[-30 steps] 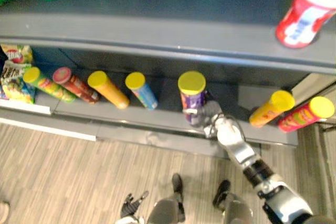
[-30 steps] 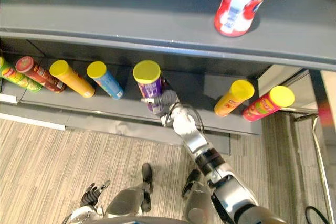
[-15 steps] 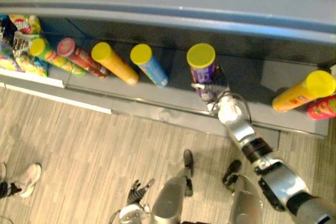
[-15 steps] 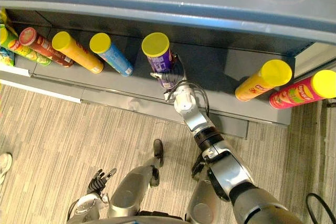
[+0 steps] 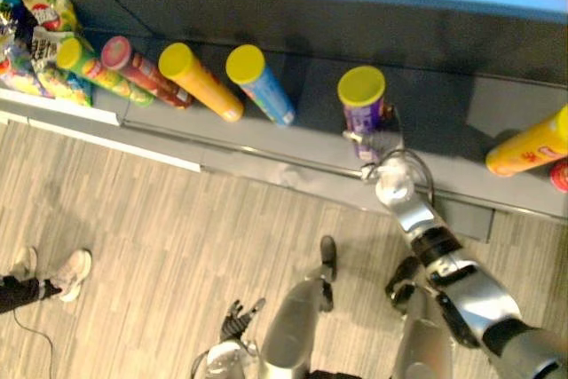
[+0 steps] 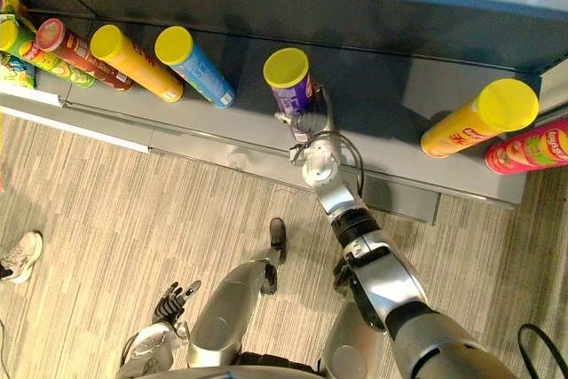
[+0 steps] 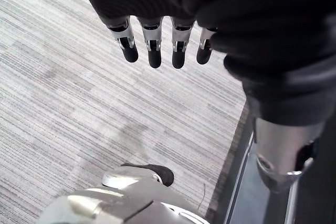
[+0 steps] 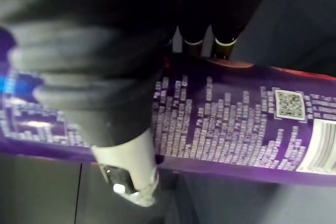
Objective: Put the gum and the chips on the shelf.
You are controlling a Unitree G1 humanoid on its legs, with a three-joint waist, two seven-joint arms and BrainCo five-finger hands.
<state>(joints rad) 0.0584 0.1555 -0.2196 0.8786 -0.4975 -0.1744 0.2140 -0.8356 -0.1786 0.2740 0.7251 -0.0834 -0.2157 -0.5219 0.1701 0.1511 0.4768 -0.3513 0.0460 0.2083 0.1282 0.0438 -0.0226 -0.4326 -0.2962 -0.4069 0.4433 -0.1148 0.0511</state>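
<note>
Purple chips can [image 5: 363, 106], yellow lid up, stands in the lower bay of the shelf [image 5: 426, 122], roughly mid-row and clear of its neighbours on both sides. We find the right hand [image 5: 377, 143] clamped on the can's lower body. In the right wrist view its fingers [image 8: 223, 41] wrap the far side of the purple label and its thumb [image 8: 128, 167] presses the near side. The hand covers the base of the can, so we cannot tell whether the can rests on the shelf board.

To the robot's left of the held can, four cans stand side by side on the same board: a blue can [image 5: 259, 84] nearest, then a long yellow can [image 5: 200, 82], a red can [image 5: 142, 73] and a green can [image 5: 93, 68]. Snack bags [image 5: 31, 33] lie just beyond the green can. To the right, well apart from the held can, we note a second yellow can [image 6: 479, 117] and a pink-red can [image 6: 532, 148] beside it.

We find the left hand [image 6: 169, 301] low by the robot's side, over the striped floor [image 5: 177, 219], fingers straight and holding nothing. A person's shoes [image 5: 71, 272] show on the floor at the far left.
</note>
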